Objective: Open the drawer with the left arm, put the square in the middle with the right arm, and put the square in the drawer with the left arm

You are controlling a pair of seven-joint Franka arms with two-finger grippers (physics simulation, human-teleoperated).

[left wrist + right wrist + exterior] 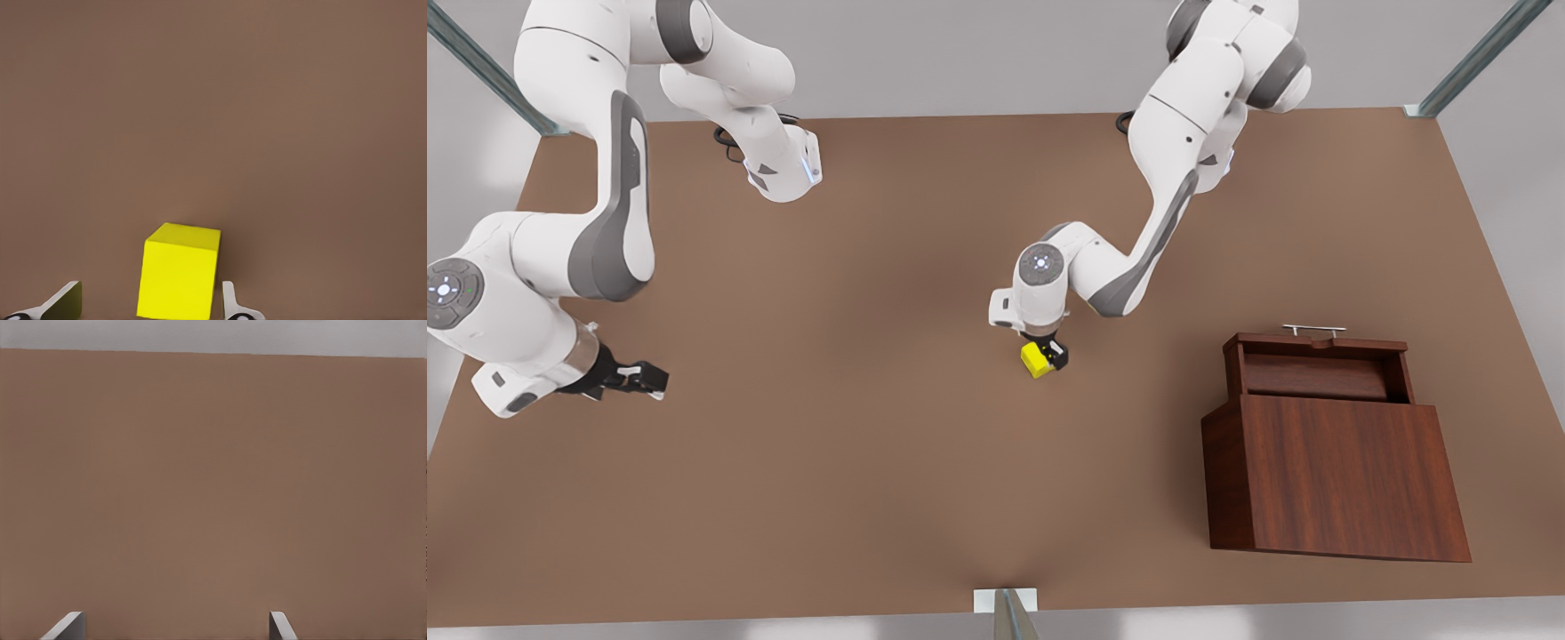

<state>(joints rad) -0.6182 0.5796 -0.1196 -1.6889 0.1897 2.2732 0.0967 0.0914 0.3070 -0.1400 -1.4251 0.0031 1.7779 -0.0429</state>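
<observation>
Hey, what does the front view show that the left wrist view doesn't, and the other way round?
Front view: the dark reddish-brown wooden box's drawer pulled open, its silver bar handle, and the right gripper waiting open at the front view's left.
Left wrist view: a gap between one finger and the small yellow cube.
Both: that cube on the brown tabletop, with the open left gripper straddling it.

front: high, looking down on my table (871, 498) | left wrist: close over cube (179, 272), shared with front (1037, 358) | right wrist: low across table
</observation>
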